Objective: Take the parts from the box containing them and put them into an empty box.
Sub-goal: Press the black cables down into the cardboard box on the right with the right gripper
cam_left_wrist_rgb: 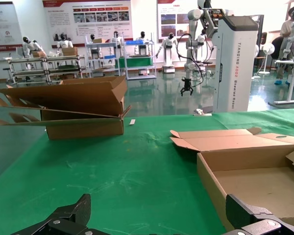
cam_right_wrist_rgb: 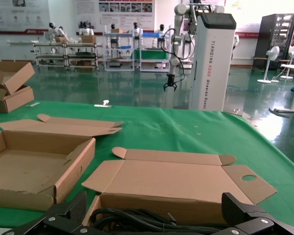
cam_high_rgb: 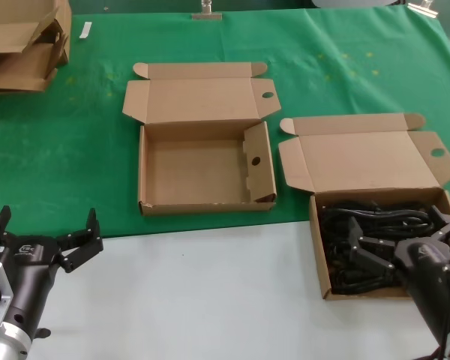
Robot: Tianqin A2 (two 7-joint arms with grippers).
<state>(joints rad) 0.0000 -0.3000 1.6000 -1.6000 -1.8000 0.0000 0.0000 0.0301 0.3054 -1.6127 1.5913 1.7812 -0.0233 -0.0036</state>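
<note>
Black cable bundles, the parts [cam_high_rgb: 375,225] [cam_right_wrist_rgb: 152,221], lie in the brown box containing them [cam_high_rgb: 319,251] [cam_right_wrist_rgb: 186,205] at the right, its lid [cam_high_rgb: 367,161] folded back. My right gripper [cam_high_rgb: 405,240] [cam_right_wrist_rgb: 159,215] hovers open just over that box, fingers spread wide above the cables and holding nothing. The empty box [cam_high_rgb: 146,172] [cam_left_wrist_rgb: 210,181] [cam_right_wrist_rgb: 73,169] stands open at the middle, an upright inner flap with a round hole [cam_high_rgb: 255,160] on its right side. My left gripper [cam_high_rgb: 49,236] [cam_left_wrist_rgb: 161,215] waits open at the near left, over the edge of the green cloth.
Open stacked cartons [cam_high_rgb: 22,45] [cam_left_wrist_rgb: 73,105] sit at the far left corner of the green cloth [cam_high_rgb: 75,150]. A white table surface [cam_high_rgb: 195,292] runs along the front. A metal clip [cam_high_rgb: 206,11] sits at the far edge.
</note>
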